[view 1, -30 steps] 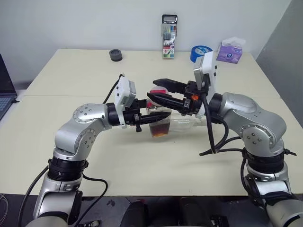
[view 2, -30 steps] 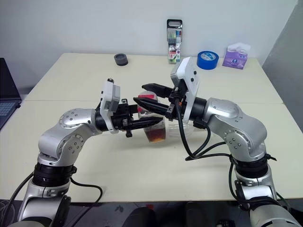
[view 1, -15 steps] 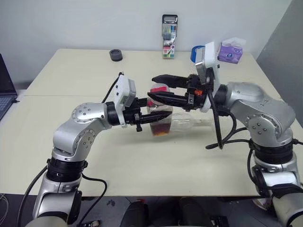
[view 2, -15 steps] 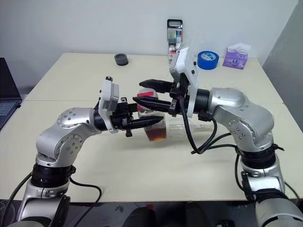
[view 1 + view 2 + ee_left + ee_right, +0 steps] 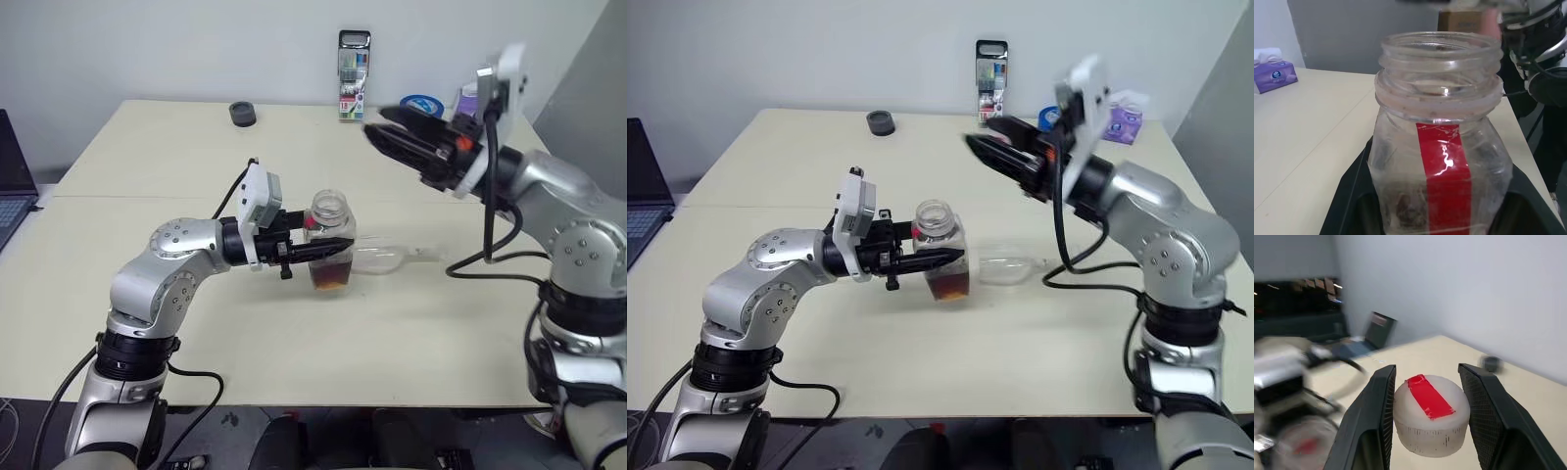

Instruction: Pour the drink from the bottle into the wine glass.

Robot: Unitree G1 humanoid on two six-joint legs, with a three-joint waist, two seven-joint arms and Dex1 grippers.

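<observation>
My left gripper [image 5: 328,251] is clamped on the small clear plastic bottle [image 5: 939,247] with the squarish body and the vertical red label strip, holding it upright above the cream table [image 5: 147,157]. Its mouth is open, and the dark red-brown drink [image 5: 332,273] sits low in the body. My right gripper [image 5: 1428,417] is raised beyond the bottle, up and to its right, with the round white cap [image 5: 1432,415] with the red stripe clamped between its fingers [image 5: 1376,416].

The clear stemmed wine glass [image 5: 392,258] lies on its side on the table, just to the right of the bottle, with its stem pointing away from it.

The biggest risk, as I judge it, is that lying glass: if I tip the bottle now, the drink runs onto the table. The glass could also roll if my arm brushes it. The open bottle would spill if my squeeze slips while I tilt it.

A second ago my right gripper sat directly over the bottle's mouth; since then it has swung up and off to the bottle's right, carrying the cap away. My left gripper has stayed put on the bottle.
</observation>
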